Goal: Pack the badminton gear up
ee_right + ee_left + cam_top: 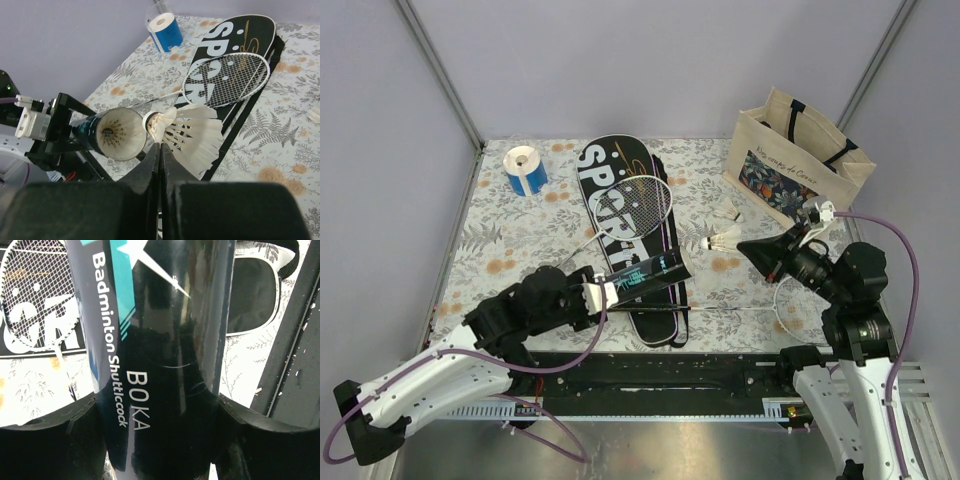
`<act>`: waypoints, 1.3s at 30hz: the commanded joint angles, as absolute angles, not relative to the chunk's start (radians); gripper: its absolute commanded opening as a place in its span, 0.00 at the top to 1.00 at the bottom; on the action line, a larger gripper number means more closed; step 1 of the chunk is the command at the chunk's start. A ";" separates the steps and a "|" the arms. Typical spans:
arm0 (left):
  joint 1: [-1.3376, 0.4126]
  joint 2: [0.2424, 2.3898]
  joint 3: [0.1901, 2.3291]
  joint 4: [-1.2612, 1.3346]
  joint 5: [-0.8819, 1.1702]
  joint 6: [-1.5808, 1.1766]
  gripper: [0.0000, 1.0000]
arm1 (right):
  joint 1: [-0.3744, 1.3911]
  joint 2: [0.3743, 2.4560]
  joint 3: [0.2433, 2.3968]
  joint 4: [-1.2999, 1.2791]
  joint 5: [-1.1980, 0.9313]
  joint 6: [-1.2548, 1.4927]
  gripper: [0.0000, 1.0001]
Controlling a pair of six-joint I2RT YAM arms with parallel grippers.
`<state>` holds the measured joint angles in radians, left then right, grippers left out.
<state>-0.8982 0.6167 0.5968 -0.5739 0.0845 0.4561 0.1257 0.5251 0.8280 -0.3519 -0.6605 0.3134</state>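
Got my left pincer (607,292) clamped wide round the black tube (648,270) with teal print, lower middle of the top view, open mouth facing right. And my right pincer (160,146) is fully closed, pinching a white shuttlecock (192,131) by its feathers just off that mouth. Behind them a racket (645,203) lies on the SPORT case (610,165), tote bag (800,160) upper right.

The table (510,250), covered in a flowered cloth, carried a black case (605,165) lying flat at its middle, a tape roll (526,170) near the far left corner, a tote bag (800,160) standing at far right, and a shuttlecock (731,212) just beside that bag.
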 commanded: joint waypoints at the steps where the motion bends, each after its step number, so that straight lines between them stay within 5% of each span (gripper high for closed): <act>1: -0.899 0.611 0.681 -0.506 0.066 0.474 1.00 | 0.132 0.470 0.854 -0.397 -0.752 0.310 1.00; 22: -0.902 0.709 0.749 -0.459 0.176 0.526 1.00 | 0.182 0.526 0.716 -0.126 -0.893 0.492 1.00; 39: -0.902 0.736 0.773 -0.423 0.225 0.546 1.00 | 0.402 0.660 0.670 0.028 -0.839 0.529 1.00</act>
<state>-0.8948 0.7490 0.7013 -0.5529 0.1543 0.5186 0.3534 0.6403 0.6849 -0.0593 -0.8684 0.5140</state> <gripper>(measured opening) 0.682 0.014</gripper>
